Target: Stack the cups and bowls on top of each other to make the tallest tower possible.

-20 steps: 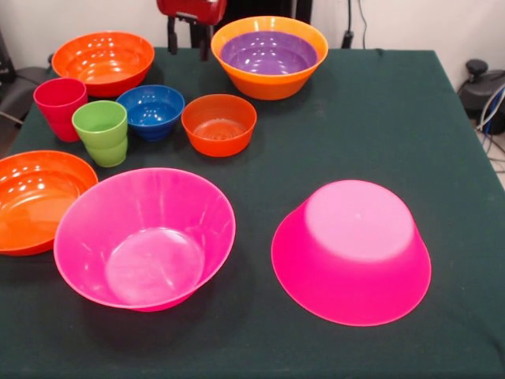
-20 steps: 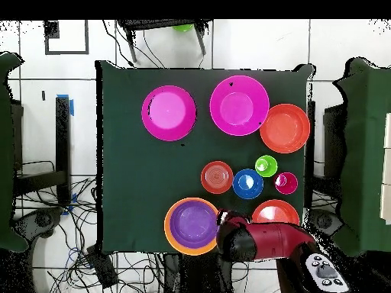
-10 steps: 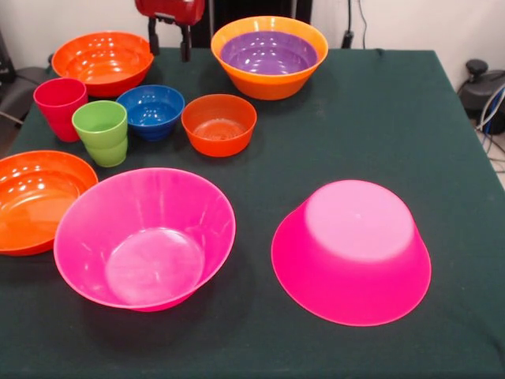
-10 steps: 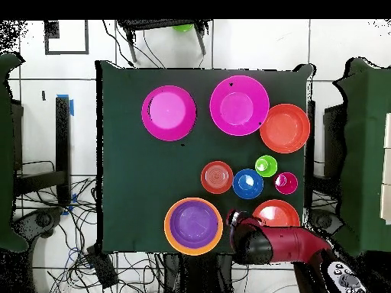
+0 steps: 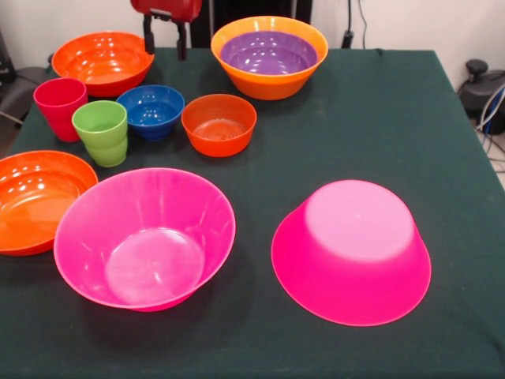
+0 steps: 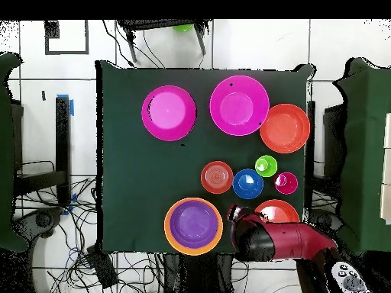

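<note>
My gripper (image 5: 164, 41) hangs open and empty at the far edge, between the far red-orange shallow bowl (image 5: 102, 59) and the large orange bowl (image 5: 268, 87), which holds the purple bowl (image 5: 268, 54). From overhead the gripper (image 6: 237, 214) shows beside that shallow bowl (image 6: 279, 210). An upturned hot pink bowl (image 5: 351, 251) lies alone at the near right, with an upright hot pink bowl (image 5: 144, 237) to its left. The red cup (image 5: 59, 106), green cup (image 5: 101, 132), blue bowl (image 5: 151, 110) and small red-orange bowl (image 5: 218, 124) stand in a loose row. Nothing is stacked on the upturned bowl.
A second red-orange shallow bowl (image 5: 31, 197) sits at the left edge of the dark green table (image 5: 379, 118). Chairs and cables surround the table (image 6: 130, 175) in the overhead view.
The gripper has slid left along the far edge, from beside the orange bowl toward the far red-orange shallow bowl. No bowl or cup has moved.
</note>
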Available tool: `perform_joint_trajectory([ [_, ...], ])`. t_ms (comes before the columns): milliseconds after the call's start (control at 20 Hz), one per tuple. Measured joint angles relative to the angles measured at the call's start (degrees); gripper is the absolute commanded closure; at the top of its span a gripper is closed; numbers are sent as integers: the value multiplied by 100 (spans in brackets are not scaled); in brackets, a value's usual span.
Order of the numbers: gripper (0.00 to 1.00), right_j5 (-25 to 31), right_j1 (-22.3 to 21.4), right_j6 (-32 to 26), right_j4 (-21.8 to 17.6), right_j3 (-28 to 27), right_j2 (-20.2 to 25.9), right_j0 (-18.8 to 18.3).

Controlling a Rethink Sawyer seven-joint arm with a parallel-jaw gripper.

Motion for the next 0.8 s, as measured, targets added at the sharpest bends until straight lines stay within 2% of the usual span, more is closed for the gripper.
perform_joint_trajectory([
  [400, 0, 226, -35, 0, -55, -1, 220, -146],
  [800, 0, 246, 230, 0, -394, -103, 287, -474],
])
